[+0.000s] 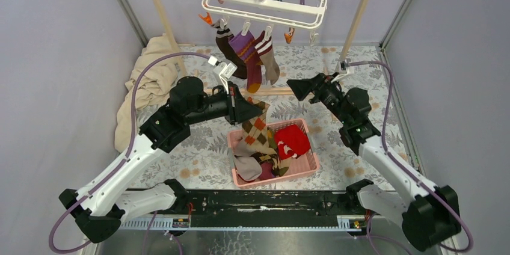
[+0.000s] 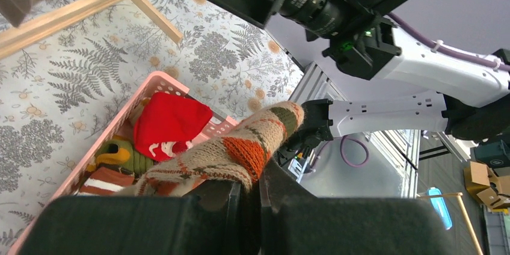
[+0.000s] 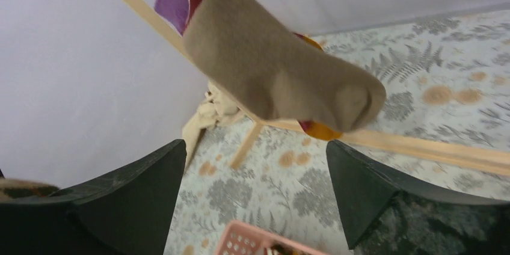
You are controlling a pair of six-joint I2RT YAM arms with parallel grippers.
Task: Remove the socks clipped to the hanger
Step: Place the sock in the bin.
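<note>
The white hanger (image 1: 264, 2) hangs from the top rail. A brown sock (image 1: 226, 46), a purple sock (image 1: 245, 47) and a beige maroon-striped sock (image 1: 269, 56) are clipped to it. My left gripper (image 1: 252, 110) is shut on a tan-and-orange argyle sock (image 1: 257, 130), which dangles over the pink basket (image 1: 308, 168). The left wrist view shows that argyle sock (image 2: 240, 147) pinched between the fingers of the left gripper (image 2: 260, 186). My right gripper (image 1: 296, 88) stands open and empty just right of the hanging socks. In its wrist view the beige sock (image 3: 270, 74) hangs above the right gripper (image 3: 255, 165).
The pink basket (image 2: 150, 83) holds several socks, among them a red one (image 2: 168, 122). A beige cloth (image 1: 147, 80) is heaped at the back left. The wooden rail frame (image 1: 162, 20) stands around the hanger, with its base bar (image 3: 421, 147) on the floral table.
</note>
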